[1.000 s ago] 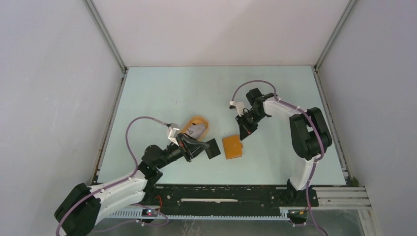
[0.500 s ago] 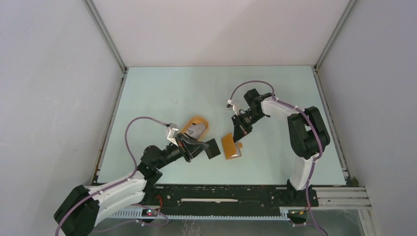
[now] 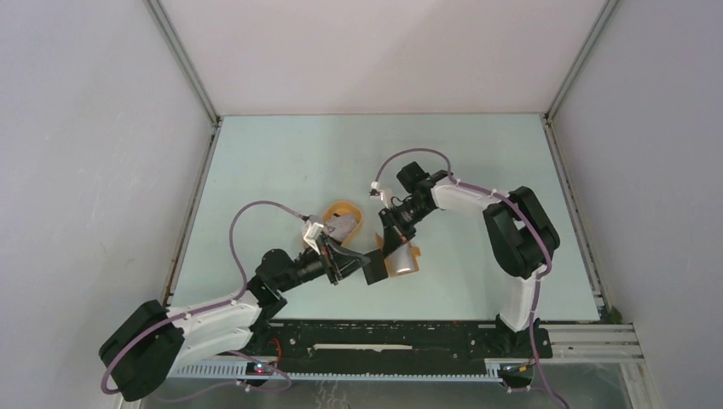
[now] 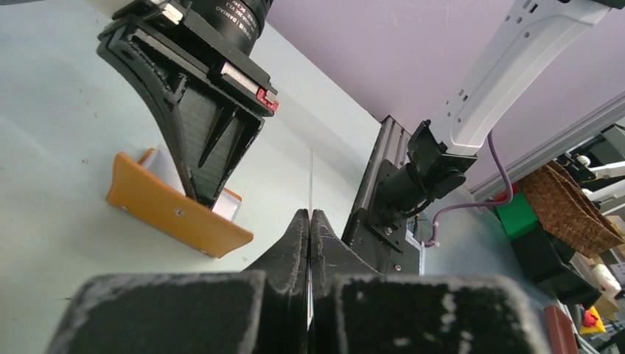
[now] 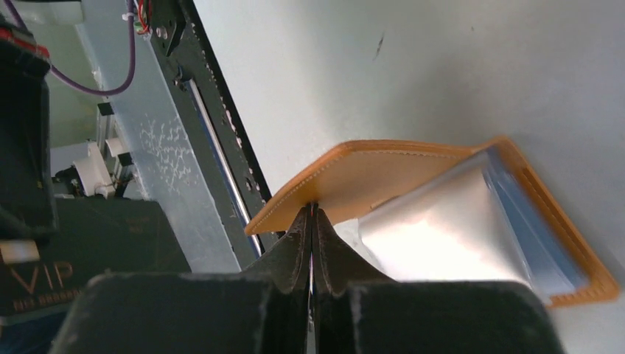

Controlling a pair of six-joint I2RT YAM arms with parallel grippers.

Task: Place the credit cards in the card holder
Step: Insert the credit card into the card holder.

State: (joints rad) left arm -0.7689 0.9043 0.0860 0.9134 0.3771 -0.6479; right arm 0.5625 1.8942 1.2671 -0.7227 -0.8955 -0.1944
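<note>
Table (image 3: 281, 162): flat, matte, pale green. Right arm (image 3: 511, 230) bent, comes from right of card holder (image 3: 406, 261); left arm (image 3: 213, 319) stretched low from its left. Oval orange tray (image 3: 339, 210) with pale cards (image 3: 341, 227), behind-left of card holder. Card holder: orange, stitched rim, smooth grey-blue lining, lies mid-table, flap lifted. Right gripper (image 5: 312, 211) pinched tight on flap edge. Left gripper (image 4: 310, 218) closed on thin dark credit card (image 3: 373, 266), just left of card holder.

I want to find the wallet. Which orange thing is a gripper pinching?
The flat folding card holder, its flap pinched by the right gripper. The oval orange tray just holds cards, ungripped.
</note>
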